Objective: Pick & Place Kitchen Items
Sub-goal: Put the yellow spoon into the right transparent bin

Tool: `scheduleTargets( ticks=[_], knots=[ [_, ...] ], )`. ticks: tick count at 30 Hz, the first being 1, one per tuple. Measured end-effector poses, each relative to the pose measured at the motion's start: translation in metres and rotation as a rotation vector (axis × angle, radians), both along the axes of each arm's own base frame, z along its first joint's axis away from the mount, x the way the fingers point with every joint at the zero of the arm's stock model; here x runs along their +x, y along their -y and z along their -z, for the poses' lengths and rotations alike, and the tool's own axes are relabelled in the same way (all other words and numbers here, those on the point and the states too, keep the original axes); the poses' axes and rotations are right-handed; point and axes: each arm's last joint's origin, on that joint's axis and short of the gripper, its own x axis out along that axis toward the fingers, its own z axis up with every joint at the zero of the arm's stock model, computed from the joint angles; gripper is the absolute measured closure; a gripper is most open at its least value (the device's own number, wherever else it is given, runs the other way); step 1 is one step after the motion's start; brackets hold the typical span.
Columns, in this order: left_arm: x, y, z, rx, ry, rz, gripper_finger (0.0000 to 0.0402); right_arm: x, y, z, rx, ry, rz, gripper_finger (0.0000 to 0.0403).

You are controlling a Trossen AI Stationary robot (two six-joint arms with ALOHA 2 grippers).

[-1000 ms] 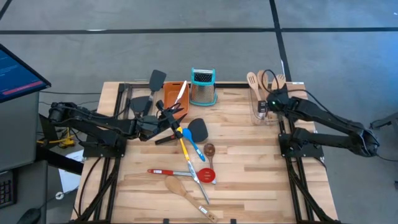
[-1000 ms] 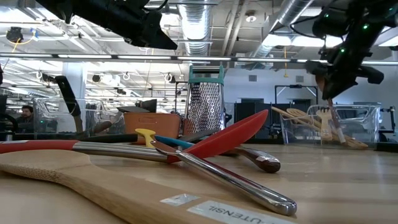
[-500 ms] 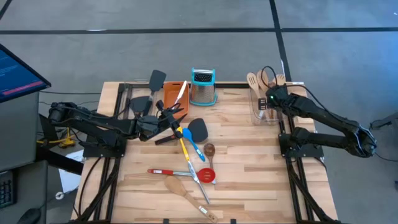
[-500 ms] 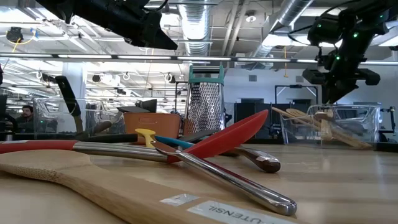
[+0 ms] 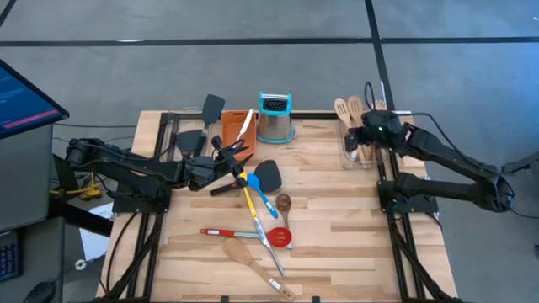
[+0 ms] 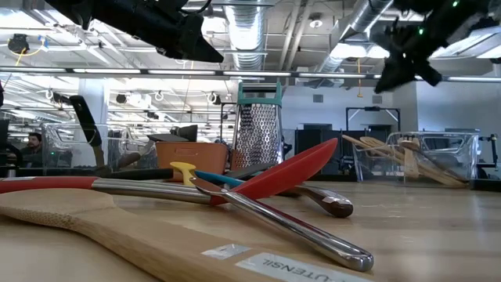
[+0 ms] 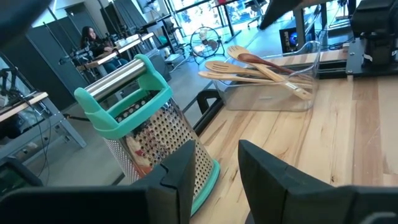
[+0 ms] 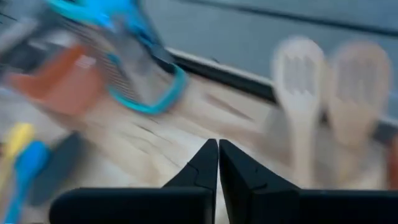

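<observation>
Several utensils lie in a loose pile mid-table: a yellow-handled spoon point(image 5: 248, 192), a black turner point(image 5: 268, 174), a red spoon point(image 5: 282, 237) point(image 6: 290, 174), a wooden spoon point(image 5: 242, 252), a steel-handled tool point(image 6: 297, 227). Wooden spoons and a slotted spatula point(image 5: 354, 108) point(image 7: 261, 70) rest slanted in a clear bin point(image 5: 358, 150) point(image 6: 458, 157) at the far right. My right gripper point(image 5: 360, 137) point(image 8: 218, 163) is shut and empty, above the bin. My left gripper point(image 5: 229, 162) point(image 7: 214, 180) is open and empty, hovering by the orange tray point(image 5: 235, 130).
A steel box grater with a teal top point(image 5: 274, 118) point(image 7: 149, 137) stands at the far middle, next to the orange tray. Two black turners point(image 5: 202, 126) lie at the far left. Bare wood lies between the pile and the clear bin.
My right gripper has risen from the clear bin and tipped toward the table's left. The dark brown wooden spoon that hung below it a second ago now rests in the bin among the other wooden utensils.
</observation>
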Motion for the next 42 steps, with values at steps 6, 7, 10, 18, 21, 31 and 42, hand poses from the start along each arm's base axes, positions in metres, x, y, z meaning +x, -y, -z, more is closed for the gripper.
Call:
scheduleTargets(
  ticks=[6,7,10,18,21,31,42],
  knots=[
    [0.0,0.0,0.0,0.0,-0.001,-0.001,0.0293,0.011,-0.028,-0.027,-0.156,0.228,-0.222,0.0399],
    [0.0,0.0,0.0,0.003,-0.002,-0.003,0.0293,0.014,-0.033,-0.032,-0.187,0.264,-0.256,0.0401],
    [0.0,0.0,0.0,0.008,-0.007,-0.003,0.0293,0.021,-0.049,-0.042,-0.275,0.336,-0.35,0.0401],
    [0.0,0.0,0.0,0.009,-0.01,-0.002,0.0293,0.047,-0.088,-0.041,-0.374,0.324,-0.493,0.0402],
    [0.0,0.0,0.0,0.009,-0.01,-0.002,0.0293,0.062,-0.103,-0.033,-0.387,0.284,-0.507,0.0402],
    [0.0,0.0,0.001,-0.027,0.012,0.0,0.0293,0.106,-0.152,-0.018,-0.507,0.347,-0.812,0.0402],
    [0.003,0.005,0.002,-0.119,0.039,0.166,0.0293,0.103,-0.142,0.001,-0.544,0.292,-0.793,0.0403]
  ],
)
